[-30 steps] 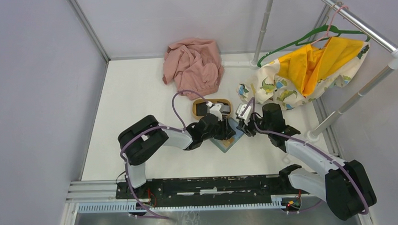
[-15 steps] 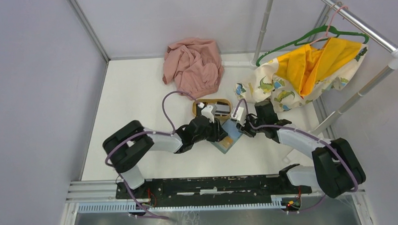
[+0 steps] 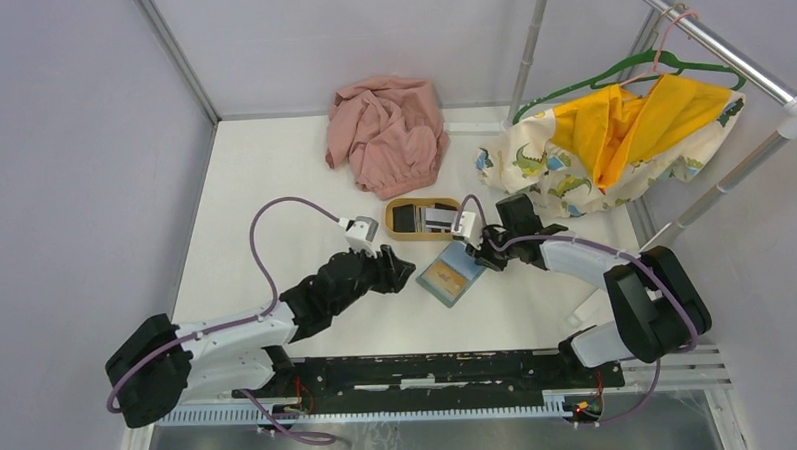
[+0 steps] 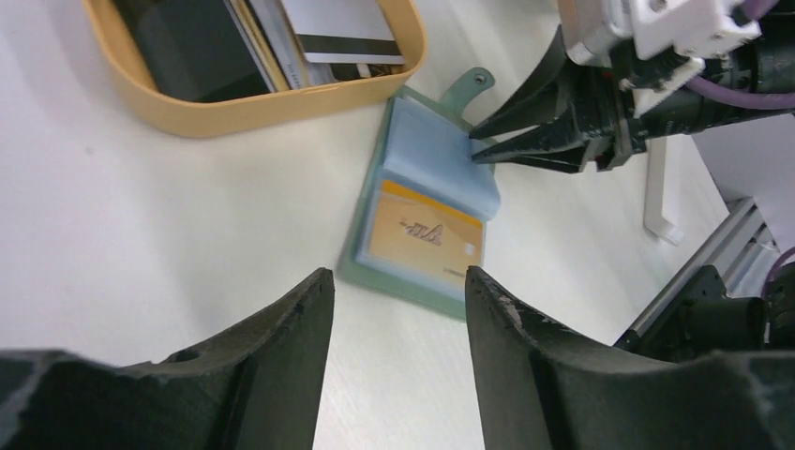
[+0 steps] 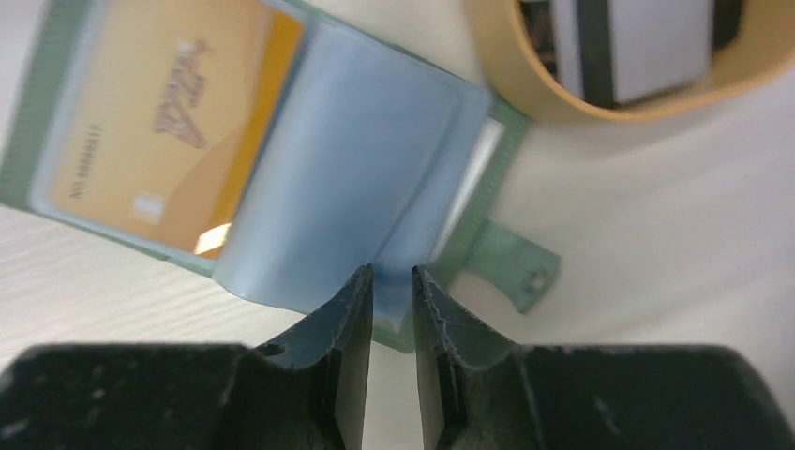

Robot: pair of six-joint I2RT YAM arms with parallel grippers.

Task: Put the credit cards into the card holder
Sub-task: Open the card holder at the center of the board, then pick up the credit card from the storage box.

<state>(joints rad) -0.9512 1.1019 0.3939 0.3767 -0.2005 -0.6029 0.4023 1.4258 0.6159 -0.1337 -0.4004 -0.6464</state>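
Card holder [image 5: 506,262] open, gold card [image 5: 159,103] slotted | my left gripper [image 4: 398,274] apart, empty | my right gripper [image 5: 392,274] near-closed at blue sleeve [image 5: 356,159], grip unclear

The card holder [image 4: 433,159] lies open and flat, grey-green outside with blue-grey sleeves inside, its strap tab pointing to 1 o'clock. A gold card [image 4: 427,246] sits in the 7 o'clock half, and one blue leaf bows upward. More cards [image 3: 424,218], black and white-striped, stand in the tray [image 4: 253,112] just beside it at 11 o'clock.
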